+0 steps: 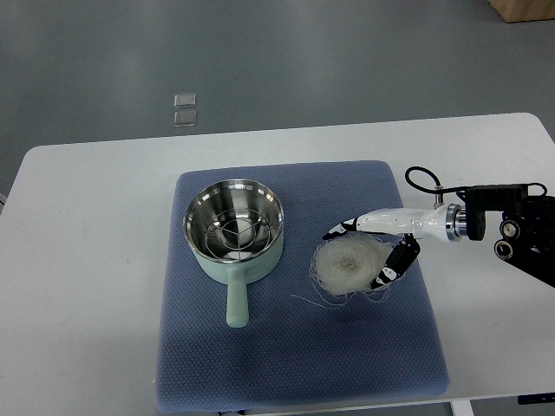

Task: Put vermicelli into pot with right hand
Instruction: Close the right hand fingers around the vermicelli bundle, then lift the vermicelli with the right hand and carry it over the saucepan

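A pale green pot (235, 240) with a steel inside and a short handle pointing toward me sits on the left half of a blue mat (295, 355). A round nest of white vermicelli (347, 264) lies on the mat to the pot's right. My right hand (368, 251) reaches in from the right edge, its white and black fingers (392, 264) spread over the nest's right side, one above it and one below. The fingers rest at the nest's edge without closing on it. The left arm does not show.
The mat lies on a white table (87, 260). A black cable loop (421, 180) stands above my right wrist. On the grey floor behind the table lie two small clear squares (185, 109), and a brown box corner (525, 9) sits top right.
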`<state>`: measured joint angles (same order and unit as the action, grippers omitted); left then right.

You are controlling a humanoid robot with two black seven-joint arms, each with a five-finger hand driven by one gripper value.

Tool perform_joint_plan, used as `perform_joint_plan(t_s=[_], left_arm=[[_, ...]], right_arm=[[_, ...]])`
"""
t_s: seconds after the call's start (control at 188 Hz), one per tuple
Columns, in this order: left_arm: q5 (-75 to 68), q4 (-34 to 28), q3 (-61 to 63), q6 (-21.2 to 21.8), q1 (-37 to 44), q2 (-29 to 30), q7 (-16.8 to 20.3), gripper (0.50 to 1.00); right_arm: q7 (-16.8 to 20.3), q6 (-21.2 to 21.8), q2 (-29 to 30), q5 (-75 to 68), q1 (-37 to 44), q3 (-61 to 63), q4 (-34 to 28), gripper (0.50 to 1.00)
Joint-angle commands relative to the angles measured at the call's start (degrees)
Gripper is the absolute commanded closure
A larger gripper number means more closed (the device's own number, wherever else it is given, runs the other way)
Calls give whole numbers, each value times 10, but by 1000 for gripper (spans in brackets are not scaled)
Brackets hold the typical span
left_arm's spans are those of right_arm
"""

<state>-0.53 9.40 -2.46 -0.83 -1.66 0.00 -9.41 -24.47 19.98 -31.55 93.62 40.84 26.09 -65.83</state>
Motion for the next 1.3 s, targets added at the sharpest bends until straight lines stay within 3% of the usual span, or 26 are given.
perform_joint_plan(t_s=[0.0, 0.319, 0.596, 0.99, 1.166, 1.293], left_arm=[[0, 0, 0, 0, 0, 0, 0, 500], [0, 0, 0, 0, 0, 0, 0, 500], [0, 0, 0, 0, 0, 0, 0, 500], [0, 0, 1, 0, 0, 0, 0, 500], [0, 0, 1, 0, 0, 0, 0, 500], [0, 0, 1, 0, 1, 0, 0, 500]], right_arm=[[-1, 2, 3, -1, -1, 0, 0, 705], [-8, 1, -1, -7, 1, 2, 0, 963], [-10, 7, -7, -50, 12, 44, -1, 957], [-8, 15, -19, -107, 101, 55, 3, 948], [-1, 13, -1, -109, 153, 55, 11, 948], [0, 16, 66, -107, 190, 49, 49, 948]])
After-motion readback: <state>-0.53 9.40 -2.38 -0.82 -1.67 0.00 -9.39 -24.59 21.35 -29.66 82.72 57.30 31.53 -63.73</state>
